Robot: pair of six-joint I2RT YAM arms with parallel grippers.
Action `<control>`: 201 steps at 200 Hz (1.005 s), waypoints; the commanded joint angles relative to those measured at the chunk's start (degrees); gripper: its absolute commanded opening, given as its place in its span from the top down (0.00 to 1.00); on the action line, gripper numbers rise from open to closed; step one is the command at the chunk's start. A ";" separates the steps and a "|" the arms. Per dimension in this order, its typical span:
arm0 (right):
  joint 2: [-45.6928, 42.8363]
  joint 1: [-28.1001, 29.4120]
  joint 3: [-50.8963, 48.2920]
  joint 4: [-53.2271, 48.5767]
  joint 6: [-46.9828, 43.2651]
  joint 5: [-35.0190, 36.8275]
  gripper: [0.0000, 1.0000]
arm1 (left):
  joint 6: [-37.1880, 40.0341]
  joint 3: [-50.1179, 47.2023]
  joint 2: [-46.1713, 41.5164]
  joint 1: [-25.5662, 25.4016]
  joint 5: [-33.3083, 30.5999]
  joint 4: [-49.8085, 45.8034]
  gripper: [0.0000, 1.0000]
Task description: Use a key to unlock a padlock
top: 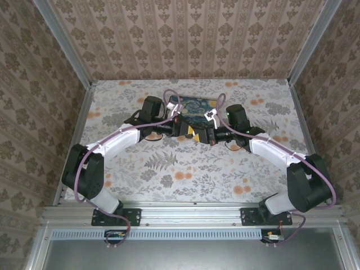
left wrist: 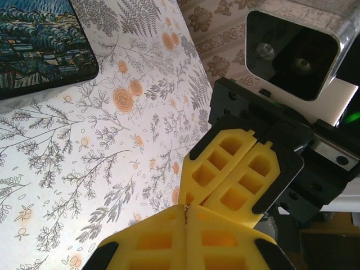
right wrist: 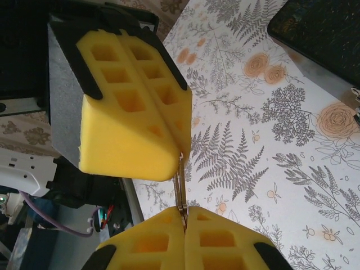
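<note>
Left claw (right wrist: 181, 147) and right claw (right wrist: 184, 216) are pressed together tip to tip, each pinching one end of the key (right wrist: 179, 188). I judge it stiff, light and slippery: grip the flat faces.

Two white-and-black jointed arms, left arm (top: 121, 138) and right arm (top: 270, 147), bend inward from an aluminium rail (top: 194, 215) at the near edge of a flower-printed table (top: 185, 174). The left gripper (top: 188, 130) and the right gripper (top: 203, 134) meet tip to tip at mid-table, just in front of a dark flat box with a blue-yellow swirling-sky lid (top: 197, 106). Purple cables (top: 169, 95) loop along both arms; brown patterned wallpaper walls (top: 191, 39) close three sides.
</note>
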 commanded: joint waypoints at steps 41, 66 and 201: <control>-0.90 0.26 -0.88 -0.72 -0.63 -0.26 0.99 | -0.15 -0.74 -3.54 1.16 0.42 0.35 0.79; -0.59 0.26 -0.69 -0.50 -0.40 -0.38 1.00 | 0.62 -0.47 -4.06 1.23 0.29 -0.82 0.76; -0.88 0.35 -1.00 0.41 0.24 -0.86 1.00 | 1.80 1.39 -1.42 -1.04 0.21 -2.31 0.74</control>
